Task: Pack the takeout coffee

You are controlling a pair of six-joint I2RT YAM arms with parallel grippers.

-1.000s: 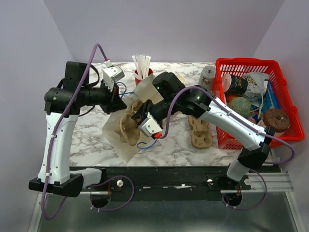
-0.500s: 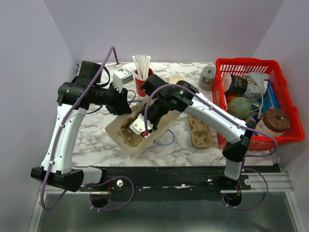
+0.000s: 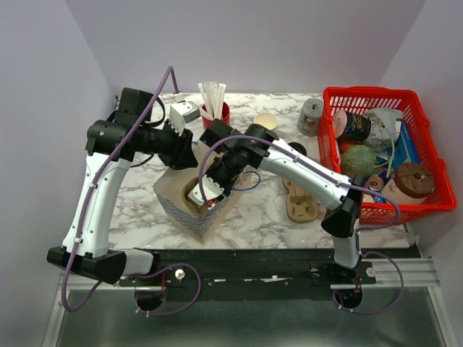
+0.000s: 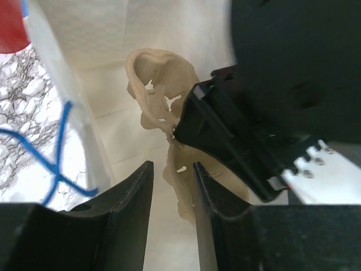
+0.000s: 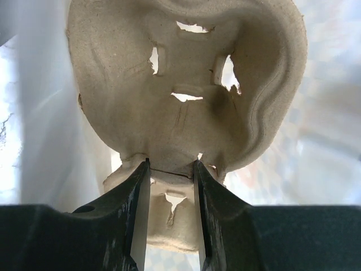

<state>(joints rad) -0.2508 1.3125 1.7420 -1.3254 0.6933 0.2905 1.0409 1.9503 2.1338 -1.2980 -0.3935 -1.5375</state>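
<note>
- The cream paper takeout cup (image 3: 265,121) stands at the back of the white marbled surface (image 3: 253,220), between the red cup of white straws (image 3: 215,112) and a grey tin (image 3: 311,116). It is well apart from both tools.
- The overhead view shows only the cup's open mouth, so its side is hidden. Neither wrist view shows the cup, and I cannot pick out its lid with certainty.
- A white paper bag with blue-patterned sides (image 3: 172,206) stands open near the front of the surface.
- The right tool (image 3: 210,191) reaches down into the bag. From overhead its fingers are masked by its own white housing.
- The right wrist view shows the right tool (image 5: 172,169) clenched on the narrow neck of a brown moulded-pulp cup tray (image 5: 186,84). The tray's slotted well fills the frame, and its lower end is cut off behind the fingers.
- The left tool (image 3: 184,153) sits at the bag's far rim, and the overhead view does not show how its fingers stand.
- In the left wrist view the left tool (image 4: 172,183) is released, with its fingers parted and nothing between them. The bag wall (image 4: 67,84) lies just beside the left-hand finger.
- That view looks down at the tray (image 4: 161,73), which the right arm's black body partly hides.
- A second pulp tray (image 3: 302,206) lies on the surface partly under the right arm.
- The red plastic basket (image 3: 376,92) holds a jumble too small to tell apart.
</note>
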